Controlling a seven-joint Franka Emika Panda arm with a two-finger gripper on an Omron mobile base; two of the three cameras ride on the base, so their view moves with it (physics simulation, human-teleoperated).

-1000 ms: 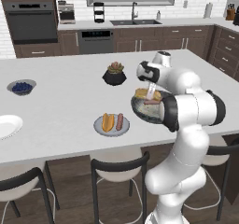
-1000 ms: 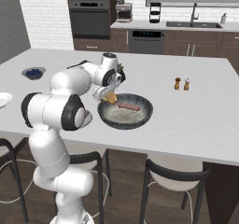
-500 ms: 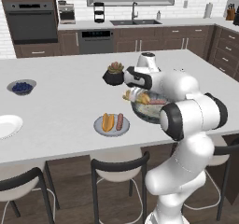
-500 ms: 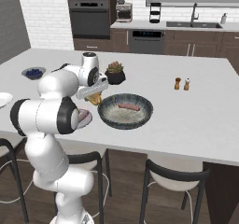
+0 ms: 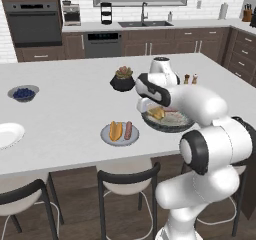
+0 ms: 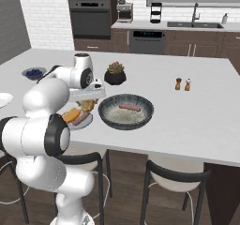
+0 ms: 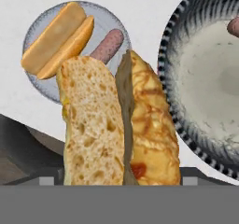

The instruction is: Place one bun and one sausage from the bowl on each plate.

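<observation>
The pincer [image 7: 122, 181] is clamped wide on a split bun [image 7: 119, 125], a crumb-faced half and a glazed half side by side, and hangs above the desk [image 5: 65, 109] between the bowl [image 6: 125, 111] and the grey plate [image 5: 120, 134]. In the hand view the grey plate sits at about 11 o'clock of the bun and already carries a bun [image 7: 58, 38] and a sausage [image 7: 107, 45] lying next to each other; the bowl's speckled rim curves in at 3 o'clock. In the right base view one sausage [image 6: 129, 108] lies alone in the bowl. The white plate [image 5: 7, 134] is at the desk's far left edge in the left base view, bare as far as can be seen, well apart from the arm, with the blueberry bowl [image 5: 23, 93] beyond it toward 12 o'clock. So the step in hand looks like carrying the second bun to the white plate, the grey one seeming served. The next move calls for a long swing toward 9 o'clock over the grey plate, high enough to miss its bun, then a lowering and release over the white plate; the last sausage would follow. The succulent pot [image 5: 123, 79] stands behind the bowl, out of that path.
</observation>
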